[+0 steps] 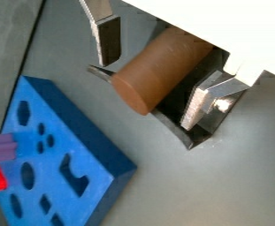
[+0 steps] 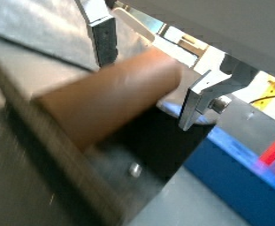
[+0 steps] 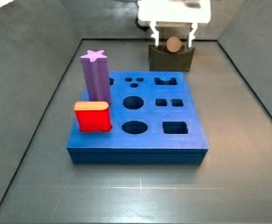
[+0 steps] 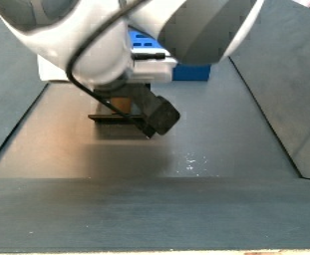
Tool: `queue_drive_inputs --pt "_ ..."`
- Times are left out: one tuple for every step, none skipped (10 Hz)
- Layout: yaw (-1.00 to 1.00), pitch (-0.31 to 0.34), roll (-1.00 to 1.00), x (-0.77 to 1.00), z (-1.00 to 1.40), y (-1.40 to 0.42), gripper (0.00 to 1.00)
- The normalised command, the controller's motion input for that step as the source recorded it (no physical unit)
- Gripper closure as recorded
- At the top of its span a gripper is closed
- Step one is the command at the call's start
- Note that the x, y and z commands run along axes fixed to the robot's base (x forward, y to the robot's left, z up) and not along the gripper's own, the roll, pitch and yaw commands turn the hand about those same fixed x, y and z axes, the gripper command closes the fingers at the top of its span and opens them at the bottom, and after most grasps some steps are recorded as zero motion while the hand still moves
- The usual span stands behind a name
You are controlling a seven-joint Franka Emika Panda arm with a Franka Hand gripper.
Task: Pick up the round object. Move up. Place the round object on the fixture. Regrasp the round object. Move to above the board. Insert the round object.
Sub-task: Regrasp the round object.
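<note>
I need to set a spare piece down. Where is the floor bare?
Bare floor lies in front of the board and along both its sides. It is crowded behind the board, where the gripper straddles the round object lying on the fixture.

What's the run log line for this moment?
stage: peg on fixture | pincer: astride peg, not gripping | peg: lying in fixture notch | board: round hole free

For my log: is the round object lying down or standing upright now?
Lying down: the round object rests on the fixture, between the gripper fingers.
</note>
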Motion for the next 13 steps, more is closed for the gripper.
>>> queue_drive_inputs --pt "-0.01 -0.017 0.11 -0.03 1.0 0.0 0.0" --pt "0.02 0.015 0.11 -0.04 1.0 0.0 0.0" --pt "0.03 0.052 0.1 -0.04 1.0 0.0 0.0" --pt "0.02 0.087 0.09 -0.04 0.9 0.0 0.0" --pt "0.02 0.108 0.09 -0.04 0.78 0.01 0.0" --pt "0.0 0.132 0.08 -0.03 0.56 0.01 0.0" --pt "-0.01 0.14 0.07 -0.03 0.39 0.01 0.0" --pt "0.02 0.055 1.0 -0.1 0.91 -0.82 0.0" --pt "0.02 0.054 1.0 -0.1 0.77 -0.81 0.0" --pt "0.02 0.043 1.0 -0.1 0.59 -0.65 0.0" --pt "0.02 0.038 1.0 -0.11 0.47 -0.55 0.0" --pt "0.02 0.031 1.0 -0.09 0.2 -0.34 0.0" --pt "0.02 0.03 1.0 -0.06 0.06 -0.17 0.0"
